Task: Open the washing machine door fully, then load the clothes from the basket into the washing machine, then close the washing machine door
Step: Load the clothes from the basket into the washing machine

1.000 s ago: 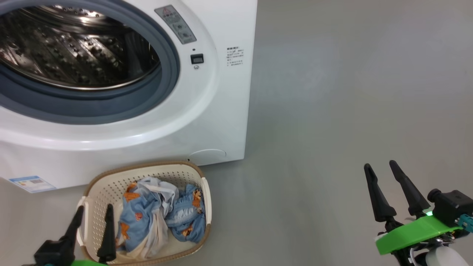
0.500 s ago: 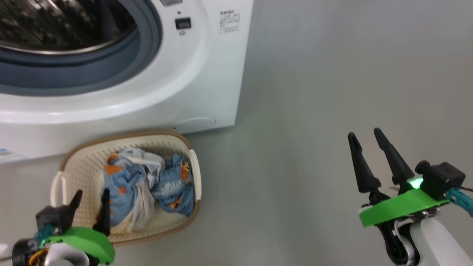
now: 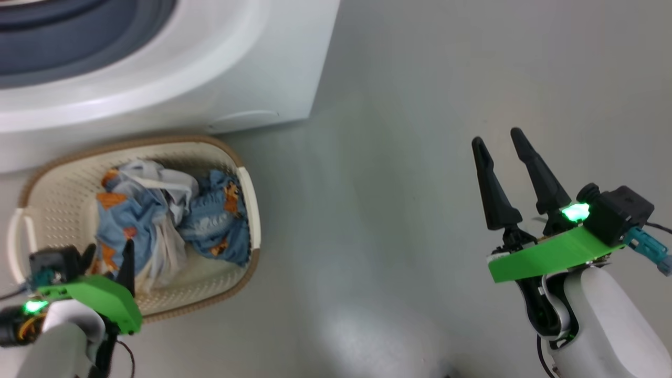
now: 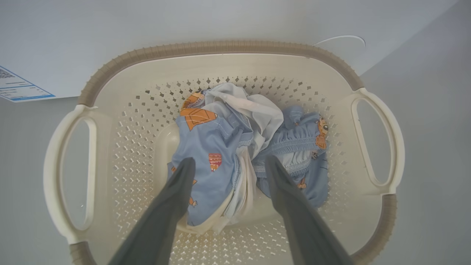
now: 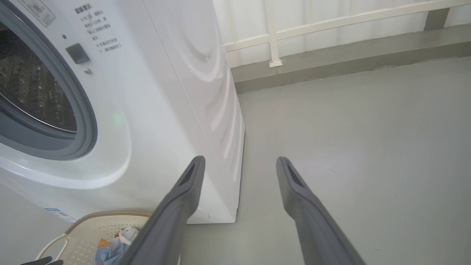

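Grey floor (image 3: 399,157) runs under everything. At far left, my left tool (image 3: 107,247) hangs over the basket (image 3: 247,178), fingers spread wide and empty, pointing down at the clothes (image 3: 215,226) heaped inside the basket. Behind the basket stands the washing machine (image 3: 252,68), its front near the basket's rim. Well right of the basket, my right tool (image 3: 496,136) is open too, holding nothing.

Grey floor (image 3: 420,157), white railing (image 5: 271,36) behind
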`<state>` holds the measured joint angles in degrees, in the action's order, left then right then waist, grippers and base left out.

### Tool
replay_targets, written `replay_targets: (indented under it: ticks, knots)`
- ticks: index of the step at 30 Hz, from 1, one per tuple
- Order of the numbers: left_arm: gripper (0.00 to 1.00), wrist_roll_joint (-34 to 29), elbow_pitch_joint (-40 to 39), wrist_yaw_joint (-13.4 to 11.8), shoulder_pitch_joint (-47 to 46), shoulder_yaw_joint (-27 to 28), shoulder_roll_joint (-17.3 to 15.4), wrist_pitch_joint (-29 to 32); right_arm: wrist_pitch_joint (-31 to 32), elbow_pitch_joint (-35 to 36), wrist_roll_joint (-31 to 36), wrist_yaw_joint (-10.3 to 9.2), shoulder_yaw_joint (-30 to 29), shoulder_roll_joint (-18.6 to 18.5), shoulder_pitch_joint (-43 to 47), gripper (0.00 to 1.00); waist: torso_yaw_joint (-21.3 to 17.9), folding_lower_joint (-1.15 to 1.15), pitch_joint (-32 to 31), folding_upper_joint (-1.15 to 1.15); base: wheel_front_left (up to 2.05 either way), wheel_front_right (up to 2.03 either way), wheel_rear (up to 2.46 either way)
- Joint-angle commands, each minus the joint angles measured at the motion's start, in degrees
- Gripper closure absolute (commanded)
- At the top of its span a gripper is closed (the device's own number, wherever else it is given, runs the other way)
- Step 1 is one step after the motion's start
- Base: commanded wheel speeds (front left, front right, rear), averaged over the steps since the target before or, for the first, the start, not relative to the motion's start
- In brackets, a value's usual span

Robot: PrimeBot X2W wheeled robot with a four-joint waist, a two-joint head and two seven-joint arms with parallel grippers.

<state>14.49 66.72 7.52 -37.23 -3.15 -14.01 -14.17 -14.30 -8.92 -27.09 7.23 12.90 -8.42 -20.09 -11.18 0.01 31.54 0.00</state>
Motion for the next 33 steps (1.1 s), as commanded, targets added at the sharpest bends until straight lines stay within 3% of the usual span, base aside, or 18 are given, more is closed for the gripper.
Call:
replay_targets:
  ticks: [1,22,33]
  knots:
    - [0.0,0.23,0.83,-0.03,-1.15,0.66,-2.85,0.31,-0.7,1.64,0.65,0.25,1.22,0.17,-0.35,0.0,-1.69,-0.01,4.42,0.0,0.0,0.0,0.0]
    - [0.0,2.18,6.51,-0.37,-14.84,-4.19,-8.9,10.26,-0.7,4.71,1.48,0.25,2.78,1.54,-5.31,0.0,-4.03,-0.01,17.16,0.0,0.0,0.0,0.0]
    - [0.0,4.66,5.23,-0.05,-17.66,-9.42,-7.44,13.48,-0.7,5.42,1.63,0.25,3.45,2.18,-6.13,0.0,-4.57,-0.01,19.95,0.0,0.0,0.0,0.0]
